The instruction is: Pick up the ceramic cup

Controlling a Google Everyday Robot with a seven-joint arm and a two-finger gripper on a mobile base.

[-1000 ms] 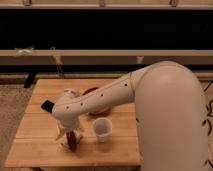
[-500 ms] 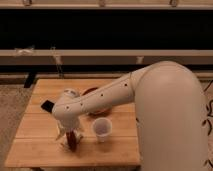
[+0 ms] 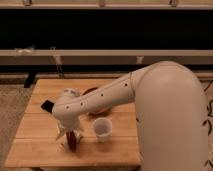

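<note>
Status: cup [image 3: 102, 129] not picked up yet. It stands upright on the bench [image 3: 35, 152], near the front edge, mouth up and looks empty. Nothing touches it as far as you can see.

The gripper [image 3: 69, 139] is low over the bench, pointing down, just beside the cup on the picture's left side, w/ a narrow strip of bare wood between them. So it's beside the cup, not around it. Can't tell whether the gripper is released or clenched; the wrist covers most of it. There's a dark reddish patch [image 3: 73, 144] at its tip. You can't say if that's part of the gripper or sth on the bench.

The dish [image 3: 100, 106] sits behind the cup, partly hidden by the arm [image 3: 107, 92], which crosses over it. It's not your target.

Done so far, judging by the layout: arm is out over the bench and gripper is down at about cup height. Approx. the approach only.

Left to do:
- shift gripper sideways toward the cup so it straddles the wall or rim
- close on it
- lift clear of the bench

Watch: a sideways nudge could tip or slide the cup toward the front edge.
</note>
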